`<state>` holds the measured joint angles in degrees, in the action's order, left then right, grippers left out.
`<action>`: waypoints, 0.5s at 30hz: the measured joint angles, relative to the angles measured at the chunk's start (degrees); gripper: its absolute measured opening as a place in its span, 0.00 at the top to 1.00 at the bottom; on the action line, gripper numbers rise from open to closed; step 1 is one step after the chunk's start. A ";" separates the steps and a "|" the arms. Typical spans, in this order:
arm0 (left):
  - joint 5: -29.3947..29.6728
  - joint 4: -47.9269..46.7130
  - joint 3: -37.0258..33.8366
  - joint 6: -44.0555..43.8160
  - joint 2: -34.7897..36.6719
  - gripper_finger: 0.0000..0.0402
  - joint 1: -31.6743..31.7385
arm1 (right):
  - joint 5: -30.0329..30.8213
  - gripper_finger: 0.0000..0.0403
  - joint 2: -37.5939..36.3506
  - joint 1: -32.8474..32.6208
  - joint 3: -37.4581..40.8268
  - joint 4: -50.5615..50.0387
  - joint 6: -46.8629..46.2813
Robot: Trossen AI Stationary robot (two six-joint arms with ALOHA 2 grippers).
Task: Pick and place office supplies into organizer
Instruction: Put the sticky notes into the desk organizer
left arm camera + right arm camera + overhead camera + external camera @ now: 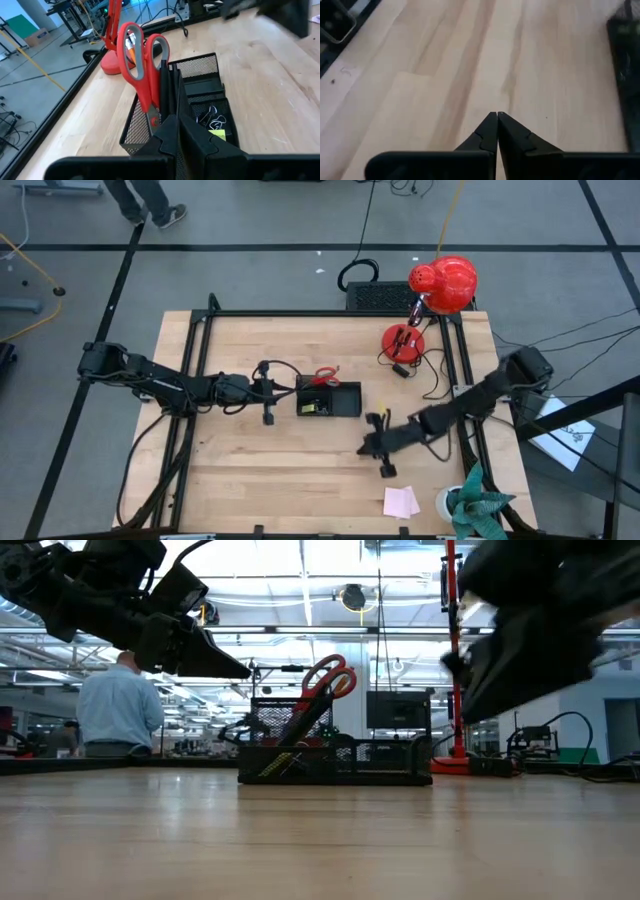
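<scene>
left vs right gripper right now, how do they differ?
The left gripper sits right at the organizer, its tips by the red scissors standing in it; the right gripper is over bare table, off the organizer. The left arm reaches in from the left, the right arm from the right. Both are shut, holding nothing.

Bright, even overhead light w/ soft short shadows under both arms on the desk [300, 460] in the high view. Low view: ceiling strip lights [300, 630] glare white in the background; the near desk surface is soft, and both arms up close are dark silhouettes, the right one blurred. Left wrist view: red scissors [142, 65] sharp, far arm at the edge smeared & out of focus. Right wrist view: desk grain fairly clear, dark things at the edges blurred. Slight wide-angle bend at the high view's borders.
</scene>
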<state>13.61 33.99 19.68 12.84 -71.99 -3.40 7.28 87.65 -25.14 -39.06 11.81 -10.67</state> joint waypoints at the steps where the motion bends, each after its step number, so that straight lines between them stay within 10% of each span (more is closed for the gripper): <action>1: 0.00 0.01 0.00 0.00 0.00 0.94 0.00 | 2.77 0.99 -0.17 -1.91 -2.05 -3.51 0.27; 7: 0.00 0.27 0.00 -0.07 0.00 0.94 0.01 | 19.44 1.00 -0.19 -9.78 -19.55 -32.04 -2.32; 15: -0.04 0.17 0.00 -2.97 0.00 0.94 0.00 | 27.02 1.00 0.48 -16.97 -35.18 -50.17 -7.13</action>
<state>13.57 34.16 19.68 9.88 -71.99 -3.40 34.29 88.13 -42.11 -74.24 -38.36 -17.80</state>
